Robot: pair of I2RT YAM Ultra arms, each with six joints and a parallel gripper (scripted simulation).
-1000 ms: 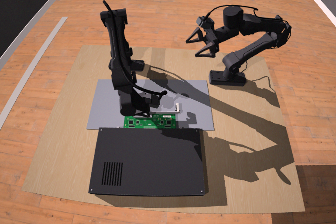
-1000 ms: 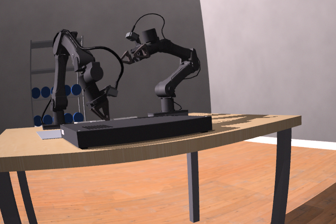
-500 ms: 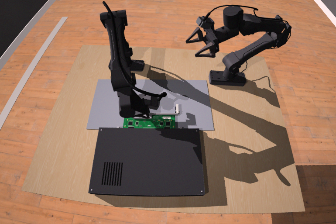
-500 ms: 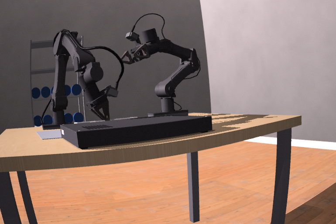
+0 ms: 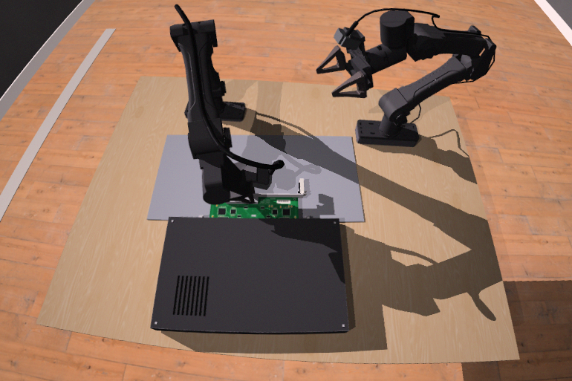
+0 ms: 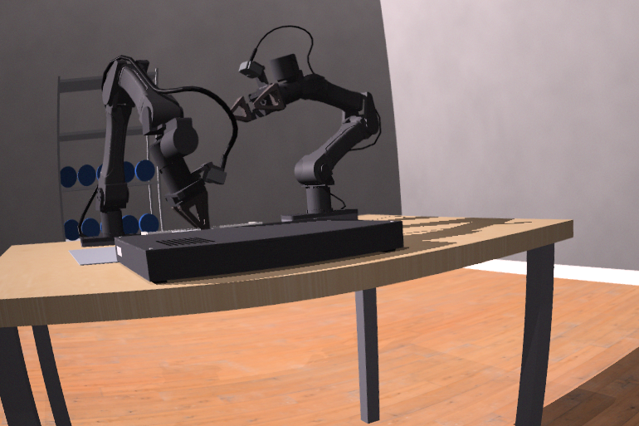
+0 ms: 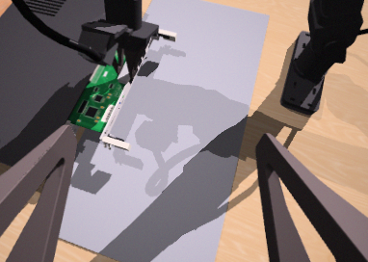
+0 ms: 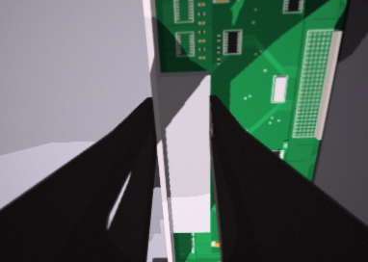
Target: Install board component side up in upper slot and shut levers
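Note:
The green board (image 5: 247,213) (image 7: 109,91) (image 8: 260,110) lies component side up, its front strip and panel outside the black enclosure (image 5: 258,275) (image 6: 268,251) (image 7: 29,71) and its rear edge under the enclosure's front edge. The slot itself is hidden. One white lever (image 5: 301,186) (image 7: 117,144) and the other lever (image 7: 168,35) both point out from the panel. My right gripper (image 5: 252,201) (image 7: 126,75) (image 8: 182,107) is shut on the board's grey block just behind the panel. My left gripper (image 5: 325,82) (image 6: 242,114) (image 7: 170,136) is open and empty, high above the table's back.
A grey mat (image 5: 332,154) (image 7: 207,42) lies in front of the enclosure's slot side, under the board's outer part. The enclosure looks level on the wooden table (image 5: 429,229) (image 6: 480,235), near the edge away from the arm bases. The right arm stands over the mat and hides part of the panel.

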